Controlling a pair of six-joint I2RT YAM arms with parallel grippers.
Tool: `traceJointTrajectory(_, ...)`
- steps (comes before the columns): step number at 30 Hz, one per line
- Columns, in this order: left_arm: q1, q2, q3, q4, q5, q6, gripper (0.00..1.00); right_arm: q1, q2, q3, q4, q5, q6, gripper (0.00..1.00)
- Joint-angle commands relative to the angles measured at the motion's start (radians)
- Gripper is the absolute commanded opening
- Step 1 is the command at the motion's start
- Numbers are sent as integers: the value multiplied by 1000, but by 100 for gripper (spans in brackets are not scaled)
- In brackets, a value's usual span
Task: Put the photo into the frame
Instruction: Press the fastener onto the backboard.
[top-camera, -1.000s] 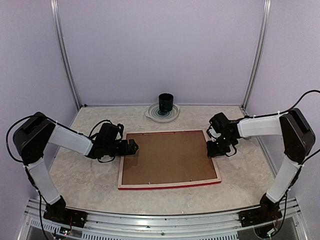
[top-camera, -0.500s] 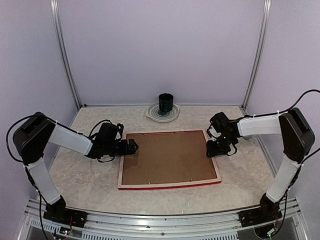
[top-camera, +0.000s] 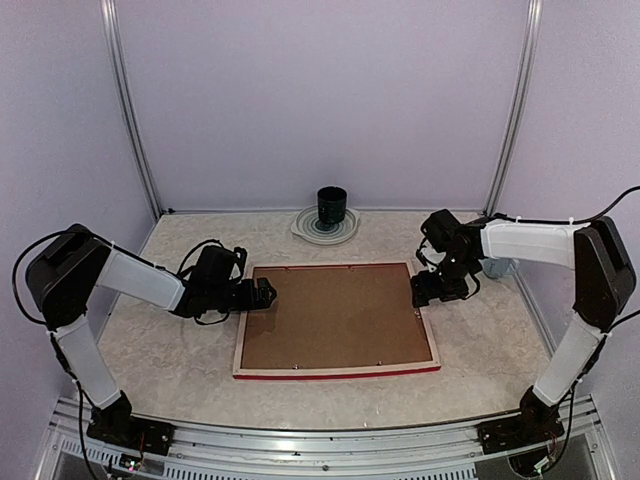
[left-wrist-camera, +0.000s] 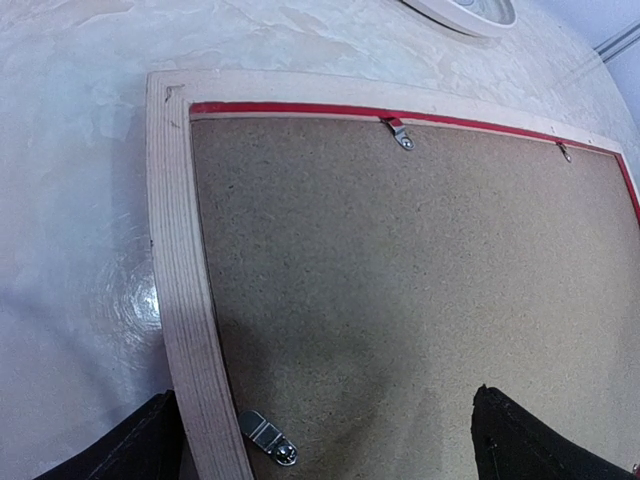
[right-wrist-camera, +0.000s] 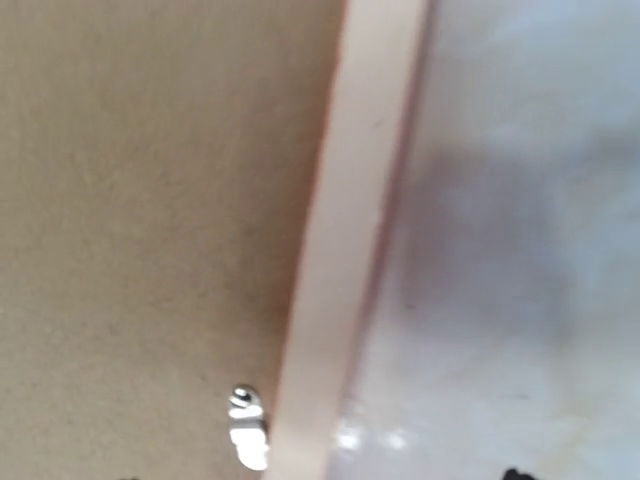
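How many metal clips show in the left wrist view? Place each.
3. Two clips sit along the frame's far edge; one by its left rail, nearest the camera. Others may be outside this view.

- One red frame (top-camera: 337, 372), back up, mid-table
- One brown backing board (top-camera: 335, 315) inside it
- One dark cup (top-camera: 332, 206) on one plate (top-camera: 305, 228), far edge
- Two robot arms: left arm (top-camera: 135, 280), right arm (top-camera: 530, 243)
- Three metal clips (left-wrist-camera: 400, 132) in the left wrist view

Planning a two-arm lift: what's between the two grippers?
The frame, back up, holding the brown backing board, lies between the left gripper and right gripper; top view shows it.
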Motion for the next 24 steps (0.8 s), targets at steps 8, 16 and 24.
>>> traceJointTrajectory(8, 5, 22, -30, -65, 55, -19, 99, 2, -26, -4, -114, 103, -14, 76)
traceJointTrajectory(16, 5, 13, -33, -63, 67, -19, 99, 28, 28, 41, -118, 89, -16, 68)
traceJointTrajectory(24, 5, 29, -25, -65, 72, -18, 99, 48, 120, 108, -123, 107, -17, 65)
